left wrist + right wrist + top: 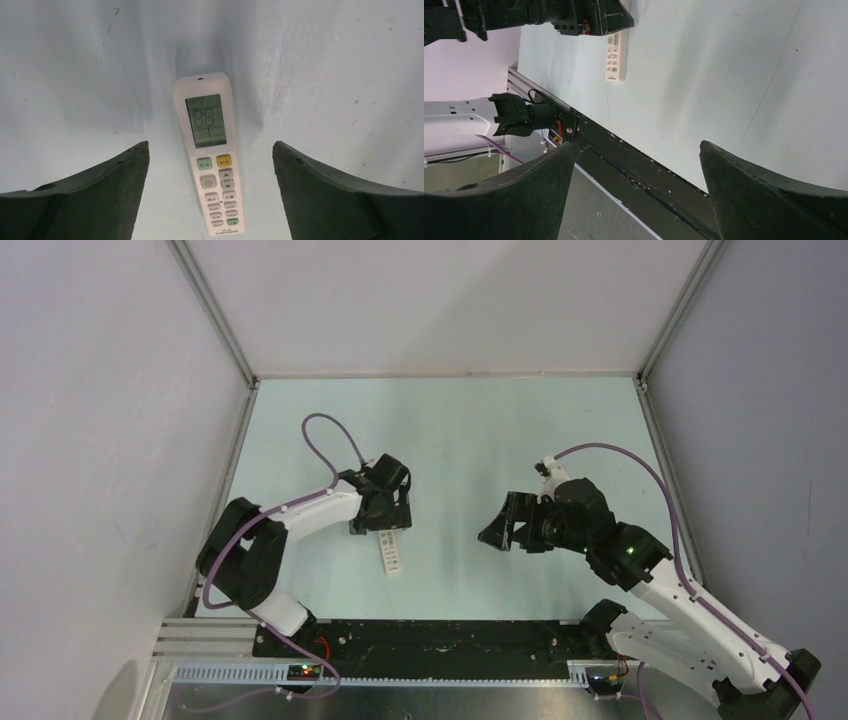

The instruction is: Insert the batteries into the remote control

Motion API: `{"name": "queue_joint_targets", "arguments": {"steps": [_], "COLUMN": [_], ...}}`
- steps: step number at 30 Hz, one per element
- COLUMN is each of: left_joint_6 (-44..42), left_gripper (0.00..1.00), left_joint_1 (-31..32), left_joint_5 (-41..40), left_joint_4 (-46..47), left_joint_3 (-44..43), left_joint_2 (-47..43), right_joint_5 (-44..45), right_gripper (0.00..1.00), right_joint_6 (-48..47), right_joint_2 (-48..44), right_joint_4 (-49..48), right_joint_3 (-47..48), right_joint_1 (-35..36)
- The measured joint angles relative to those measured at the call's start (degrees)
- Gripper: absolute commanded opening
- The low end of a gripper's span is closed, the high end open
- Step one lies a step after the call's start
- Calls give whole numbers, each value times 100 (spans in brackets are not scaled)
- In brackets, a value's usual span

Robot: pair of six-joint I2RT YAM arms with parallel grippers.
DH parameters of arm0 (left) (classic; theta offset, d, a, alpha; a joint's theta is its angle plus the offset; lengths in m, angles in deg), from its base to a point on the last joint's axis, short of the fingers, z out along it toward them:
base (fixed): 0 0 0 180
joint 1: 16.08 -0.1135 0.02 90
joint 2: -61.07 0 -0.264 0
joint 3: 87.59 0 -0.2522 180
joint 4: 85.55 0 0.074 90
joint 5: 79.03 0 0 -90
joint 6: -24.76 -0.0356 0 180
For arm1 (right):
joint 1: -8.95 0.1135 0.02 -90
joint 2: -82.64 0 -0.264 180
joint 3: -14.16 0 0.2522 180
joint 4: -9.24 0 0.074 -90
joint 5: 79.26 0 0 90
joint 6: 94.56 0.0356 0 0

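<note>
1. While the left jaws stand spread, the remote [210,155] lies flat between their two dark fingers [100,192]. Bare surface [320,75] shows on each side of it, so neither finger touches it.
2. The remote is face up. Its grey display shows faint segment digits, and below it sit a green button, a yellow button, a round power key and rows of small white keys.
3. Its back is against the surface and cannot be seen.
4. From above, the remote [392,552] sits left of centre on the pale surface [480,440], with its long side running roughly from near to far.
5. Its button end points toward the arm bases, and its far end is hidden under the head of the left arm [310,510].
6. Whether the left fingertips reach the surface cannot be told.
7. The right arm [650,580] holds its head over the right of the surface, well apart from the remote and turned toward the left arm.
8. The right jaws are spread wide with nothing between them. Their fingers [764,195] frame only bare surface and the black base plate [639,175] along the near edge.
9. In the right wrist view the remote [616,57] shows small in the distance, its button end clear and the rest covered by the left arm's dark head.
10. A purple cable [320,435] loops above the left arm.
</note>
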Motion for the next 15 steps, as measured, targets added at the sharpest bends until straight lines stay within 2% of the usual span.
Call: {"name": "queue_joint_targets", "arguments": {"steps": [4, 7, 11, 15], "left_joint_6": [-22, -20, -20, -26], "left_gripper": [100, 100, 100, 100], "left_joint_1": [0, 0, 0, 0], "left_joint_5": [-2, -52, -50, -63], "left_joint_4": [-120, -254, -328, -459], "left_joint_3": [-26, -22, 98, 435], "left_joint_2": [-195, -680, -1899, -3593], "right_joint_5": [146, 407, 981, 1602], "right_gripper": [99, 99, 99, 99], "right_joint_6": [-13, -15, 79, 271], "right_joint_2": [0, -4, -133, -446], "right_joint_4": [214, 498, 1034, 1676], "right_joint_3": [-2, -2, -2, 28], "right_joint_1": [-50, -111, -219, -361]}}
